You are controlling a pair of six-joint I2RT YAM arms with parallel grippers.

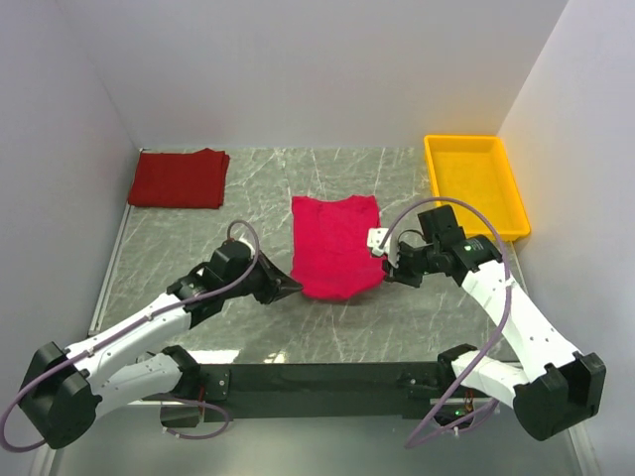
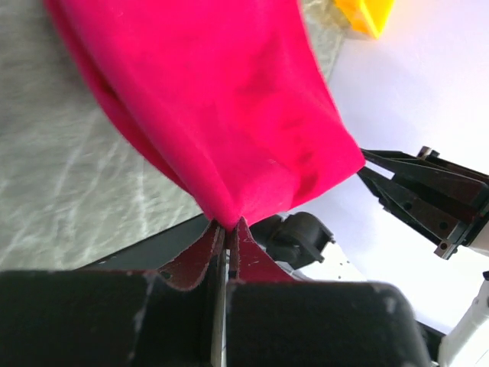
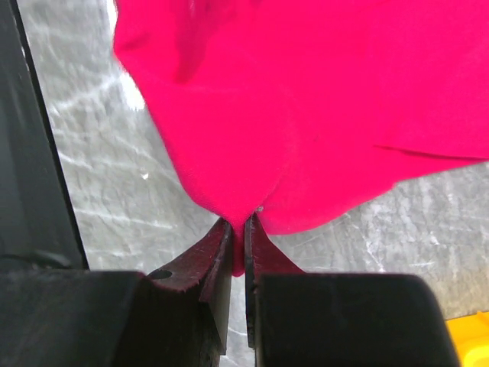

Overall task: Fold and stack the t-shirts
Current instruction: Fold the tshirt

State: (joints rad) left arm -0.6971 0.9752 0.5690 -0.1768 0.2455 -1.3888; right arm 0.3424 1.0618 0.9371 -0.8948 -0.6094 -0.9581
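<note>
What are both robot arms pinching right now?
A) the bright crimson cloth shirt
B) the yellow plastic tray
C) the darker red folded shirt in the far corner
A: each wrist view shows shut jaws biting the near edge of the bright crimson cloth shirt.

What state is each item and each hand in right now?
crimson t-shirt: mid-table, narrowed to a strip with no sleeves showing, both near corners pinched.
dark red t-shirt: folded, lying flat at the far left corner, untouched.
yellow tray: upright at the far right, untouched.
left hand: shut on the crimson t-shirt's near left corner.
right hand: shut on its near right corner.
</note>
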